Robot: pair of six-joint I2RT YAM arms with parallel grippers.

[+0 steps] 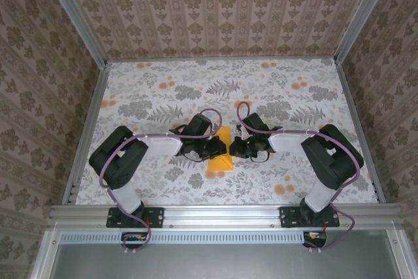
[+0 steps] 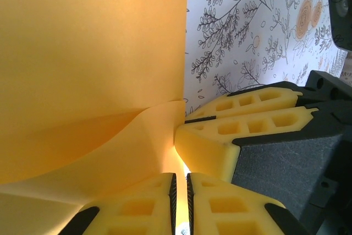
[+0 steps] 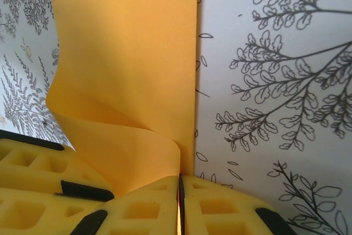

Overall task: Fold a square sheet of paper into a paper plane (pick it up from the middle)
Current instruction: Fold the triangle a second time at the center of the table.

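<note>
Square sheet of paper, partly folded into a strip, sits in the middle of the floral bench, between my two pincers. Its long axis runs from my bases towards the far wall, with the narrower end pointing away and the broader end nearer me. My left pincer is slightly open at one edge of the paper, not gripping it. My right pincer is clamped on the opposite side. Their tips nearly meet. Beside them a flap bows upward in a soft curve.
</note>
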